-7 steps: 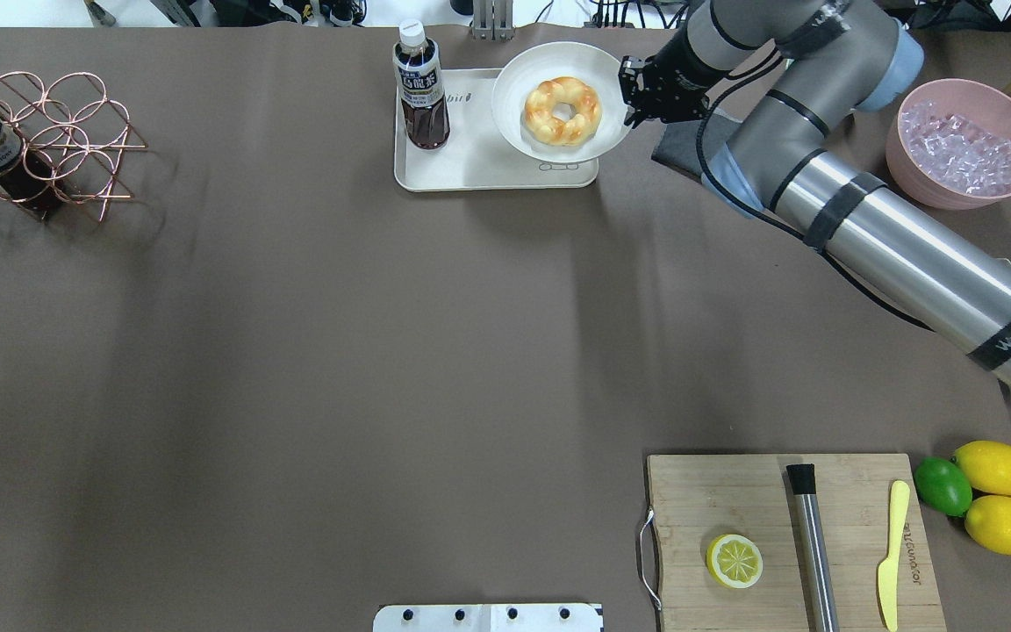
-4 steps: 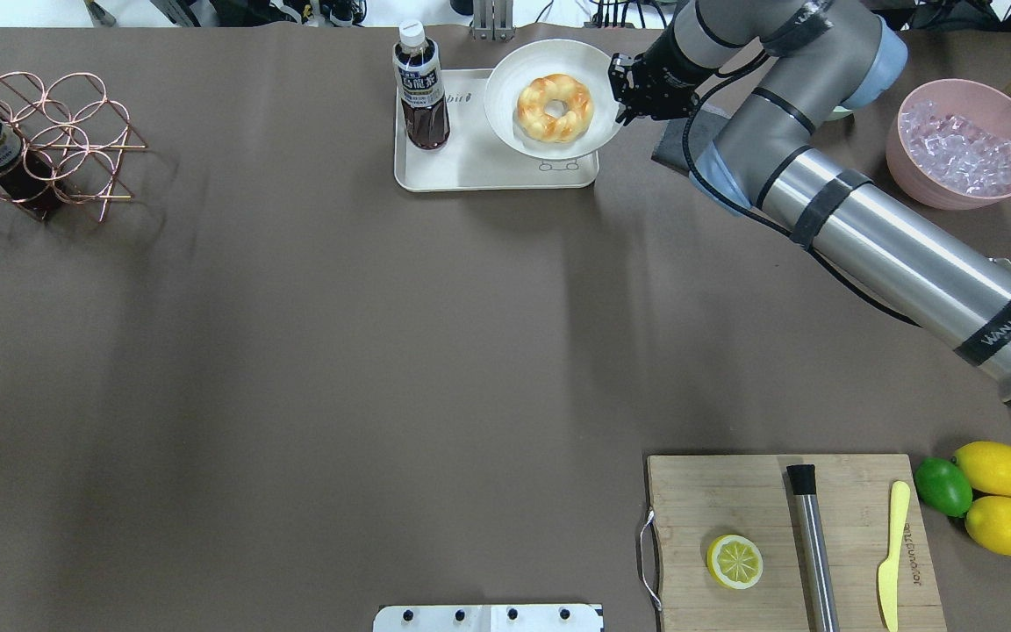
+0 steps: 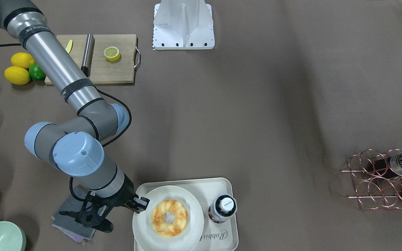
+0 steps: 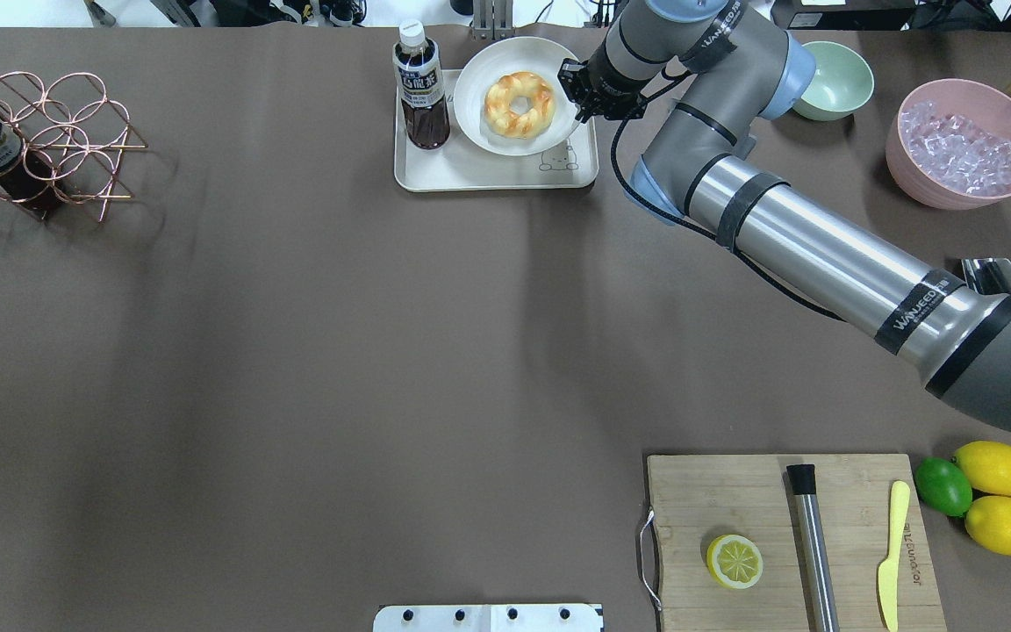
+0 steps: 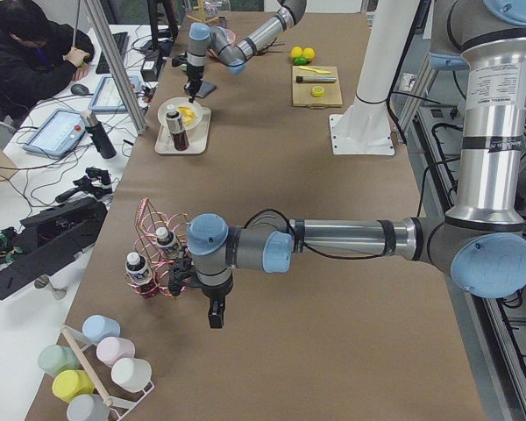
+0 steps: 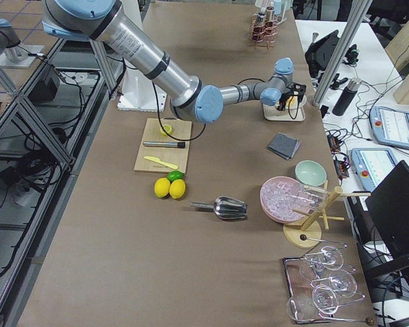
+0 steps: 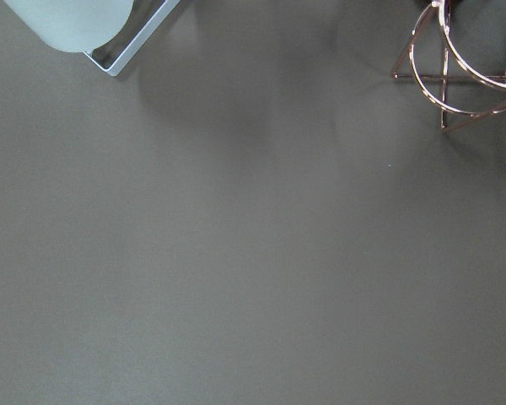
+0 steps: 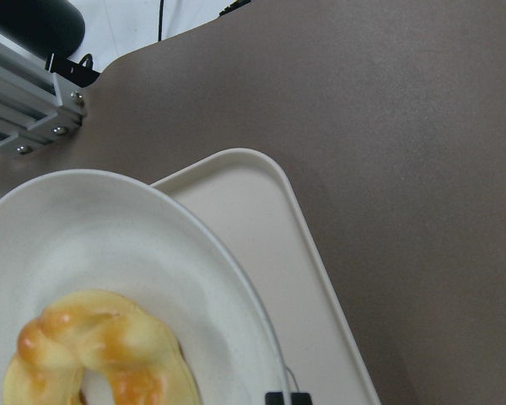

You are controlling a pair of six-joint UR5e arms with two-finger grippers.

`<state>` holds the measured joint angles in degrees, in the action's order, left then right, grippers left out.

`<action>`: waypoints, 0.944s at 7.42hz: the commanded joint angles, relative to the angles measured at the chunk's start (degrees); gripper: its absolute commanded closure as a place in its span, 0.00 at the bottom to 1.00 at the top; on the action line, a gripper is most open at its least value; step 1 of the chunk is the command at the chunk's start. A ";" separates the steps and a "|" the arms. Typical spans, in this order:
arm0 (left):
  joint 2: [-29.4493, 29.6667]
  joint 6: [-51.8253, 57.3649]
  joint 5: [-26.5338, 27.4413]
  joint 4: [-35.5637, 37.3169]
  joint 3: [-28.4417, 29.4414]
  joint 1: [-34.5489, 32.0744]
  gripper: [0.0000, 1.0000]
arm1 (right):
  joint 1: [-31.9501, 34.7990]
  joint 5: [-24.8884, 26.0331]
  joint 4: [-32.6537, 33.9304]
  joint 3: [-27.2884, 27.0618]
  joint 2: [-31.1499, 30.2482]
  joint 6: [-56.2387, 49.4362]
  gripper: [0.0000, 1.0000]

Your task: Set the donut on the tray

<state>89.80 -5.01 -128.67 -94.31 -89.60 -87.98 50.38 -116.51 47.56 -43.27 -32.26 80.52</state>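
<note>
The donut (image 4: 519,104), golden with orange-brown glazed patches, lies on a round off-white plate (image 4: 470,88). My right gripper (image 4: 577,95) is shut on the plate's right rim and holds it over the far right part of the cream tray (image 4: 488,171). The front view shows the donut (image 3: 170,217), plate (image 3: 145,223), tray (image 3: 222,240) and right gripper (image 3: 141,204). The right wrist view shows the donut (image 8: 93,354) on the plate over the tray's corner (image 8: 261,219). My left gripper (image 5: 215,316) hangs near the copper rack, far from the tray; I cannot tell its state.
A dark tea bottle (image 4: 420,88) stands on the tray's left side. A green bowl (image 4: 832,81) and a pink bowl of ice (image 4: 962,145) sit to the right. A copper rack (image 4: 40,140) stands far left. A cutting board (image 4: 791,540) with a lemon half lies near right.
My right gripper has moved left with the plate and donut, further over the tray. The arm has swung left too, and the green bowl now shows.
</note>
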 commanded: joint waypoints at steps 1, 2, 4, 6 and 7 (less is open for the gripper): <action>0.11 0.26 0.17 0.01 0.48 0.00 0.02 | -1.59 3.03 -3.25 0.29 -0.26 2.27 0.00; 0.11 0.35 0.18 0.01 0.66 0.00 0.02 | -1.51 2.87 -3.26 0.21 -0.35 2.36 0.00; 0.11 0.35 0.18 0.01 0.49 0.00 0.02 | 1.37 -1.31 -3.09 -1.80 -2.00 1.84 0.00; 0.29 0.35 0.18 0.01 -0.13 -0.09 0.02 | 5.59 -7.81 -2.74 -10.56 -9.45 -1.48 0.00; 0.90 0.44 0.18 0.09 -0.22 -0.18 0.02 | 8.48 -13.07 -2.30 -15.65 -13.66 -1.59 0.00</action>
<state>90.06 -4.65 -128.50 -94.30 -89.54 -88.03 54.47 -121.92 44.74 -50.87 -39.16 80.23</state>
